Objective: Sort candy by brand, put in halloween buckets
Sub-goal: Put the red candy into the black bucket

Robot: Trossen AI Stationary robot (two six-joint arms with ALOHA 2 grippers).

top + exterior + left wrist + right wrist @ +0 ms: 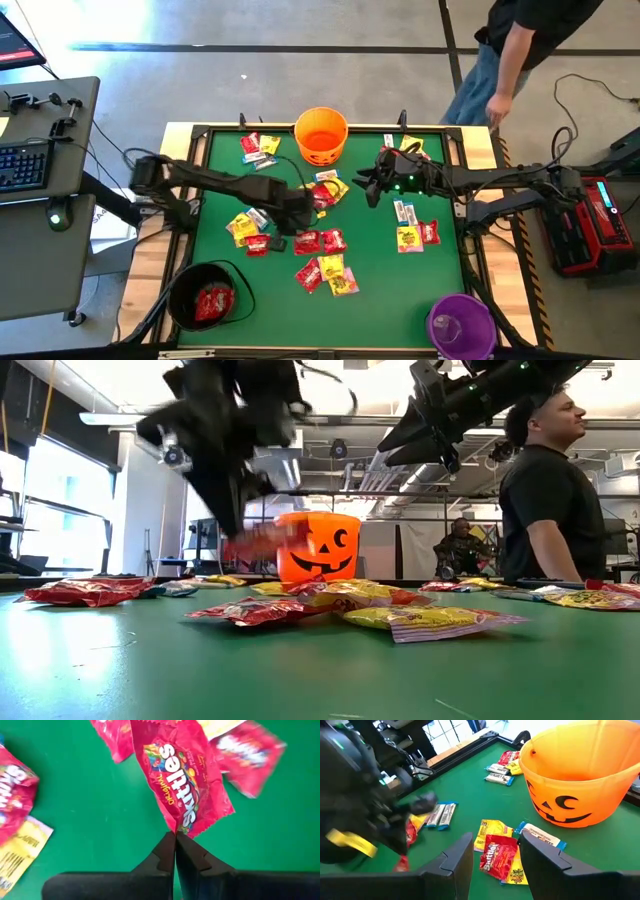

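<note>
Clearly light and limp, a red Skittles packet hung by one crimped corner, where thin, slick foil is best pinched. It dangled just above the green table, over the middle pile of candy. The left gripper was pressed shut on that corner, its arm reaching in toward the centre. The right gripper hovered, fingers spread, near the orange bucket.
</note>
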